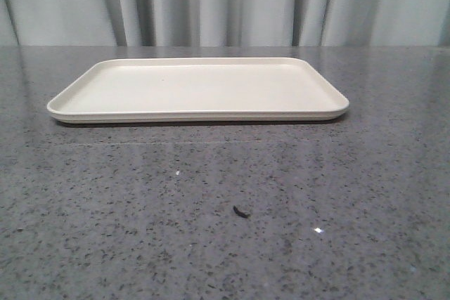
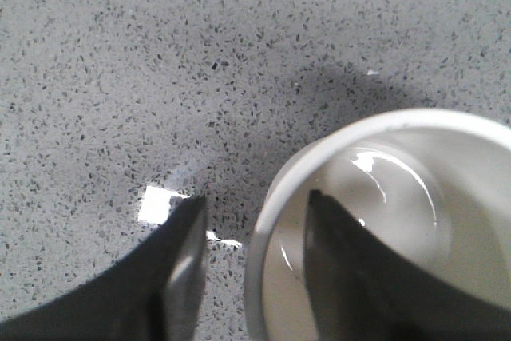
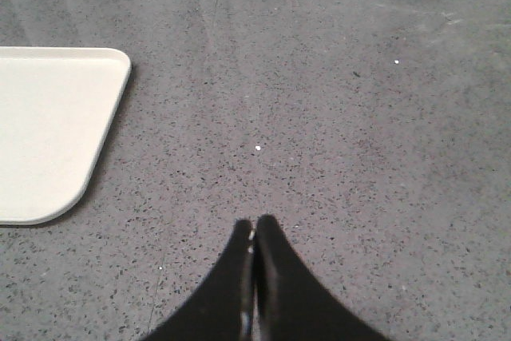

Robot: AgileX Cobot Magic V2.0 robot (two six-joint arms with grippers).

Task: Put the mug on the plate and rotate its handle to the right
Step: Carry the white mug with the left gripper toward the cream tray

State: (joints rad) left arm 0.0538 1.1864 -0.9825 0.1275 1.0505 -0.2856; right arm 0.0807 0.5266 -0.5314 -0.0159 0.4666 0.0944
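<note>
The white mug (image 2: 399,127) shows only in the left wrist view, seen from above with its inside bare. Its handle and smiley face are hidden. My left gripper (image 2: 255,199) is open and straddles the mug's rim: one finger (image 2: 335,261) is inside the mug, the other (image 2: 180,269) is outside, with a gap on both sides of the wall. The cream plate (image 1: 197,88) lies bare at the back middle of the table and also shows in the right wrist view (image 3: 48,133). My right gripper (image 3: 254,223) is shut and empty over the table beside the plate.
A grey speckled tabletop (image 1: 351,194) runs under everything. A small dark speck (image 1: 241,211) lies on it in front of the plate. A pale curtain (image 1: 225,1) hangs behind the table's back edge.
</note>
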